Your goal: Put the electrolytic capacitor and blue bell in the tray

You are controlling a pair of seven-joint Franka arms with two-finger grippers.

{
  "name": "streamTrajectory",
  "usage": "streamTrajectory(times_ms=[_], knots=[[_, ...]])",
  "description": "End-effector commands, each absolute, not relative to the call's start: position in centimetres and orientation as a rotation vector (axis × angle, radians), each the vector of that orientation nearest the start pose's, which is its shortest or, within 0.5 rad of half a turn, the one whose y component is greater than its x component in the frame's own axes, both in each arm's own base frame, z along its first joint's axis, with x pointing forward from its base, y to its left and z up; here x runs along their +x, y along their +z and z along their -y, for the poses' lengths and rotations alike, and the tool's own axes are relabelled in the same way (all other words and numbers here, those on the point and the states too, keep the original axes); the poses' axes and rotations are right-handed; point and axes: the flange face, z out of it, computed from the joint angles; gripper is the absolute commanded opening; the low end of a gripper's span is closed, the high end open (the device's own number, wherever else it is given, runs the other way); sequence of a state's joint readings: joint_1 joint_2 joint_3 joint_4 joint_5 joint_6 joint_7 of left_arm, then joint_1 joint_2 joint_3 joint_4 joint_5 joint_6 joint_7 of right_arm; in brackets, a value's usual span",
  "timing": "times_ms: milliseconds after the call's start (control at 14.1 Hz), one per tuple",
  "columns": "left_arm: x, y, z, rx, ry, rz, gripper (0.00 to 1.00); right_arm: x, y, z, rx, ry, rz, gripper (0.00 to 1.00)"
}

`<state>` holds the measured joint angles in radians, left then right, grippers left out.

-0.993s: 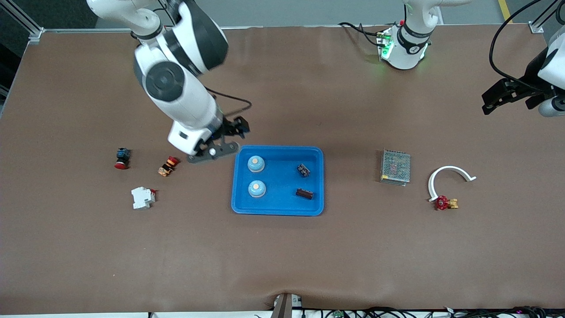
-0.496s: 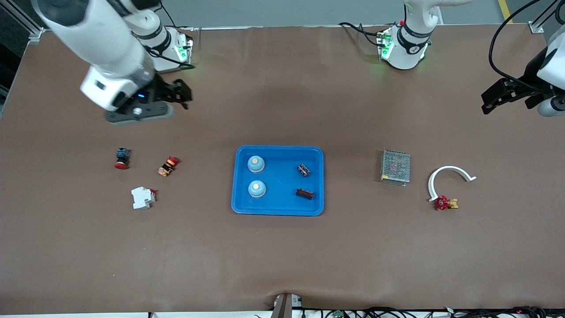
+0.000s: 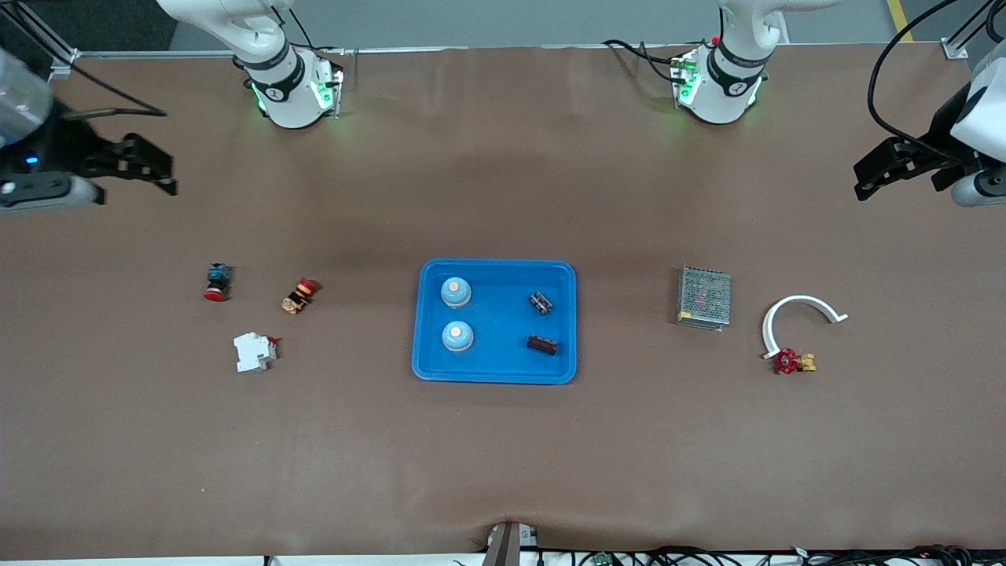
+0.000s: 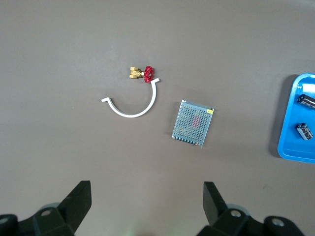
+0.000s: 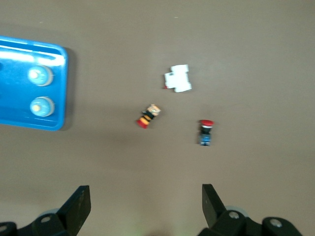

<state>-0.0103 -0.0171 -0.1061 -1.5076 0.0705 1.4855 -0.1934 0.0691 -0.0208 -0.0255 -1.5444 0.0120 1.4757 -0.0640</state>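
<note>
The bright-blue tray [image 3: 497,376] lies mid-table. In it stand two blue bells [image 3: 456,292] [image 3: 457,336], and beside them lie two dark electrolytic capacitors [image 3: 540,303] [image 3: 542,344]. My right gripper [image 3: 151,167] hangs open and empty over bare table at the right arm's end. In the right wrist view the gripper [image 5: 146,199] sees the tray [image 5: 58,88] and the bells [image 5: 39,75]. My left gripper [image 3: 864,179] waits open and empty at the left arm's end. The left wrist view shows that gripper [image 4: 146,196], the tray's edge [image 4: 288,123] and a capacitor [image 4: 304,130].
Toward the right arm's end lie a red-and-blue push button [image 3: 217,282], an orange-and-red switch [image 3: 299,295] and a white breaker [image 3: 254,351]. Toward the left arm's end lie a grey mesh box [image 3: 704,297], a white plastic arc [image 3: 800,309] and a red-handled brass valve [image 3: 792,362].
My right arm has swung away from the tray's corner, out to the right arm's end of the table, its gripper still open and empty. The left arm has hardly moved.
</note>
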Motion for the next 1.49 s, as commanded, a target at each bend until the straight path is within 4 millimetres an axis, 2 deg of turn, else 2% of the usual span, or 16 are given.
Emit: streamTrajectory(times_ms=[0,284,426,709,780,922,1064,1277,1418], knots=[[52.9,66.1,6.1,-3.087,0.000,0.081,1.00,53.9,63.7,0.4,-3.135,0.053,0.126,1.00],[52.8,66.2,6.2,-3.087,-0.002,0.081,1.00,55.2,63.7,2.0,-3.176,-0.014,0.091,1.00],[52.8,66.2,6.2,-3.087,-0.002,0.081,1.00,56.1,63.8,2.2,-3.176,-0.103,0.086,1.00],[52.8,66.2,6.2,-3.088,-0.002,0.081,1.00,56.4,63.1,2.3,-3.177,-0.135,0.088,1.00],[52.8,66.3,6.2,-3.088,-0.004,0.081,1.00,56.2,62.3,3.0,-3.174,-0.143,0.067,1.00],[52.8,66.3,6.3,-3.095,-0.005,0.080,1.00,54.9,61.4,3.0,-3.166,-0.189,0.063,1.00],[52.8,66.3,6.3,-3.102,-0.001,0.081,1.00,53.6,61.0,3.7,-3.159,-0.226,0.033,1.00],[52.8,66.3,6.2,-3.102,-0.001,0.084,1.00,52.8,61.9,3.9,-3.118,-0.231,-0.097,1.00],[52.8,66.2,6.2,-3.102,0.001,0.084,1.00,52.4,62.1,3.8,-3.119,-0.210,-0.095,1.00]])
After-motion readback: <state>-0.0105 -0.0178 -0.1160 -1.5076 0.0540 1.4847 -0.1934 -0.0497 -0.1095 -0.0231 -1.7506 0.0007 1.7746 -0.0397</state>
